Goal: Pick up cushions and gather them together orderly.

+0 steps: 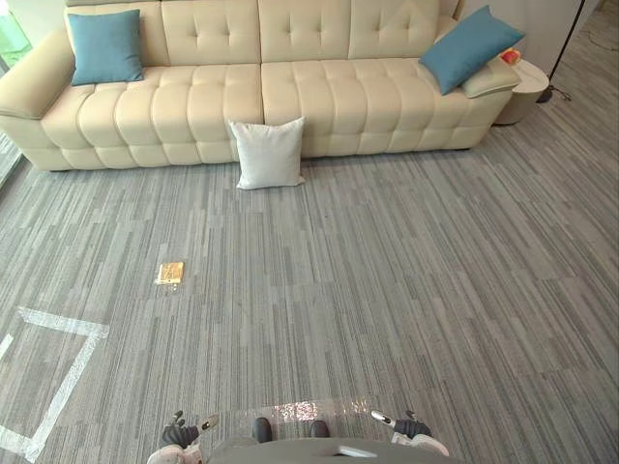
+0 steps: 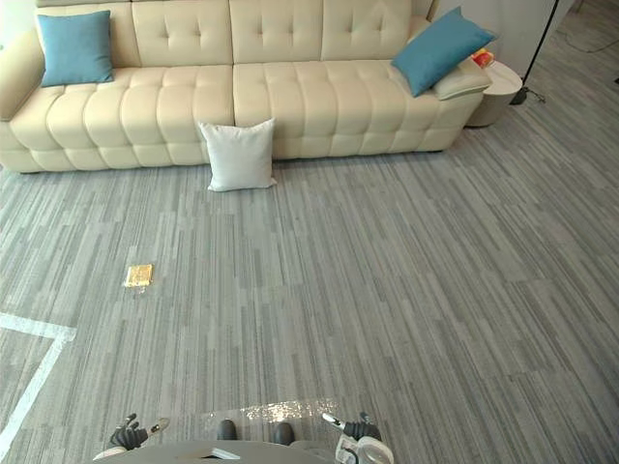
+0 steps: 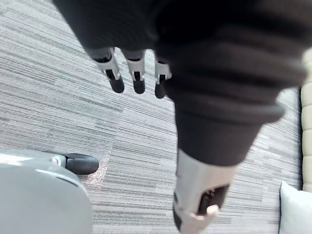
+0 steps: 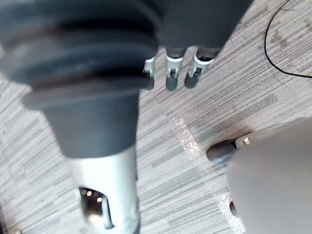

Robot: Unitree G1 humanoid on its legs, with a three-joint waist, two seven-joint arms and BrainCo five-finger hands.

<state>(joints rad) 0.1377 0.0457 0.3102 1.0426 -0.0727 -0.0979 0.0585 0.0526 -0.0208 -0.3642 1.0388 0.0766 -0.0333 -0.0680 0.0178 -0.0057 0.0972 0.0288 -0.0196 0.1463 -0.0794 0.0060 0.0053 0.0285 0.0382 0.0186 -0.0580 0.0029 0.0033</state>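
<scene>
A white cushion (image 1: 269, 153) stands on the carpet, leaning against the front of the cream sofa (image 1: 193, 106). One blue cushion (image 1: 104, 46) rests against the sofa's back at its left end. A second blue cushion (image 1: 469, 46) lies tilted at the right end, against the sofa's cream armrest (image 1: 488, 79). My left hand (image 1: 182, 433) and right hand (image 1: 411, 426) hang low near me, far from the sofa. In the wrist views the left hand's fingers (image 3: 136, 78) and the right hand's fingers (image 4: 170, 73) are relaxed and hold nothing. The white cushion's corner (image 3: 295, 209) shows past the left hand.
A small flat yellow object (image 1: 170, 273) lies on the grey carpet left of centre. White tape lines (image 1: 58, 329) mark the floor at the lower left. A round side table (image 1: 527, 82) and a lamp stand's base (image 1: 546, 94) are beside the sofa's right end.
</scene>
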